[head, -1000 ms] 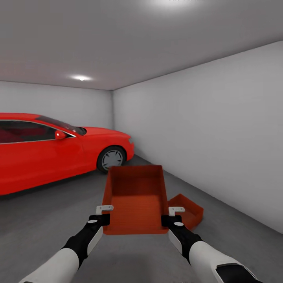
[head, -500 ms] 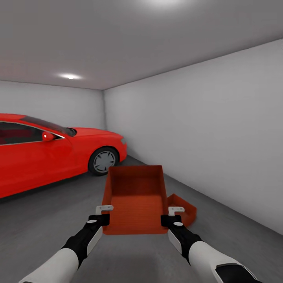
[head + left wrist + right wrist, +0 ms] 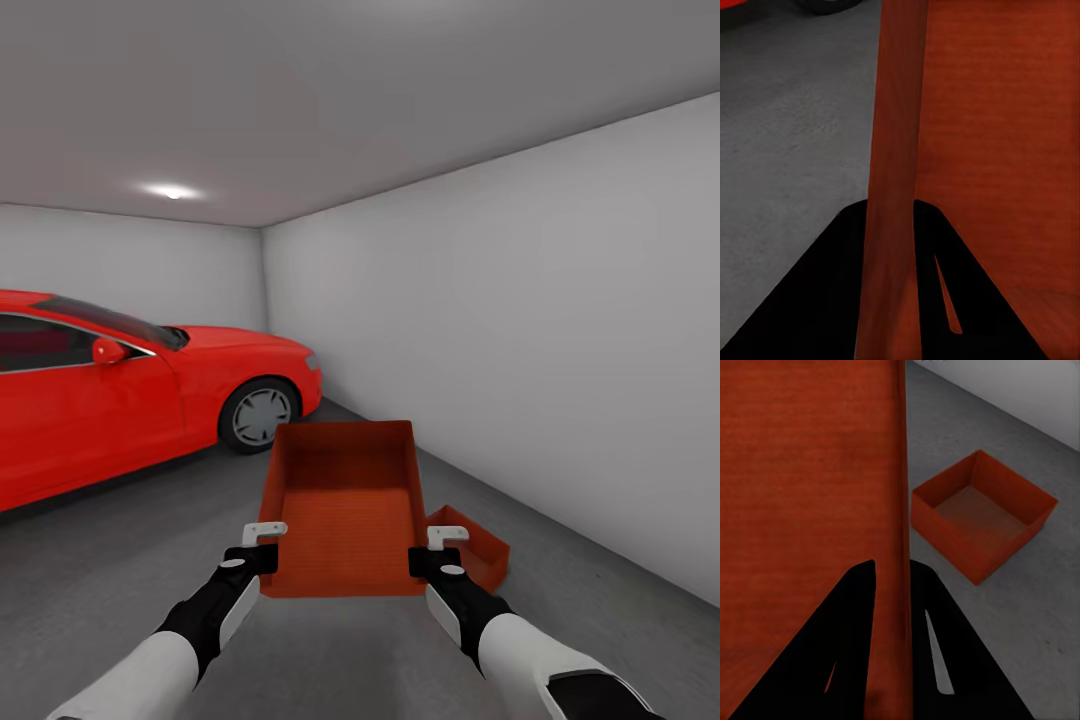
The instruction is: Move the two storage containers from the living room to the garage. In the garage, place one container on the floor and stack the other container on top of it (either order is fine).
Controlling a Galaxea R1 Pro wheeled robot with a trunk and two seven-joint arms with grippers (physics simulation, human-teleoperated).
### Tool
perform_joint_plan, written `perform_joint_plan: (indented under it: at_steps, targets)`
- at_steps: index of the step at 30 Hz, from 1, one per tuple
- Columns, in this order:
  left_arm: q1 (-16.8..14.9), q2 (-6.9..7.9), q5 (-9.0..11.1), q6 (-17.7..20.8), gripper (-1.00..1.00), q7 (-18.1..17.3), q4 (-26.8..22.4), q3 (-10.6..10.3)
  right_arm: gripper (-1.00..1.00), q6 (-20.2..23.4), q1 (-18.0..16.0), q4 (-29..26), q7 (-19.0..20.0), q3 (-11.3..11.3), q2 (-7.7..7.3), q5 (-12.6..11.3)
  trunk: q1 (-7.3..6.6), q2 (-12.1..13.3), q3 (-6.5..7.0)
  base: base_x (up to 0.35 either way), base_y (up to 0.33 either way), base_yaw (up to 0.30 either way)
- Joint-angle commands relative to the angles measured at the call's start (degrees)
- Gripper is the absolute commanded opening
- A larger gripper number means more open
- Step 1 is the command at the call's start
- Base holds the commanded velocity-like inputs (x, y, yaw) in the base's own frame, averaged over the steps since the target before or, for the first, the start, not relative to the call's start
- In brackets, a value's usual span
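I hold one orange-red storage container (image 3: 345, 510) up in front of me in the garage, open side up. My left gripper (image 3: 262, 545) is shut on its left wall (image 3: 894, 187), and my right gripper (image 3: 432, 548) is shut on its right wall (image 3: 902, 510). The other storage container (image 3: 478, 552) sits on the dark-grey concrete floor (image 3: 120, 560) just right of and below the held one, partly hidden by it. In the right wrist view that floor container (image 3: 979, 521) shows whole, empty and upright.
A red car (image 3: 130, 385) stands to the left, its front wheel (image 3: 257, 415) near the far corner. A white wall (image 3: 540, 330) runs along the right side. Open grey floor lies between the car and the containers.
The whole picture has shifted left, so the camera has turned right. The floor container now looks a little closer to the held one. Both grips are unchanged.
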Motion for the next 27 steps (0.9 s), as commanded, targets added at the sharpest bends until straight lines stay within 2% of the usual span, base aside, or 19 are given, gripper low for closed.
perform_joint_plan:
  at_steps: [1,27]
  targets:
    - [0.0,0.15,0.3,0.4,-1.00,5.3,0.0,4.3,-1.00,-3.6,-0.1,-0.2,-1.5,-2.3,-2.92,0.9,0.05,0.0,-0.02,0.321,0.000,0.000]
    - [0.0,0.50,0.4,0.4,-1.00,5.3,0.0,4.3,-1.00,-3.7,-0.1,-0.2,-1.6,-2.3,-2.92,0.9,0.05,0.0,-0.02,0.321,0.000,0.000]
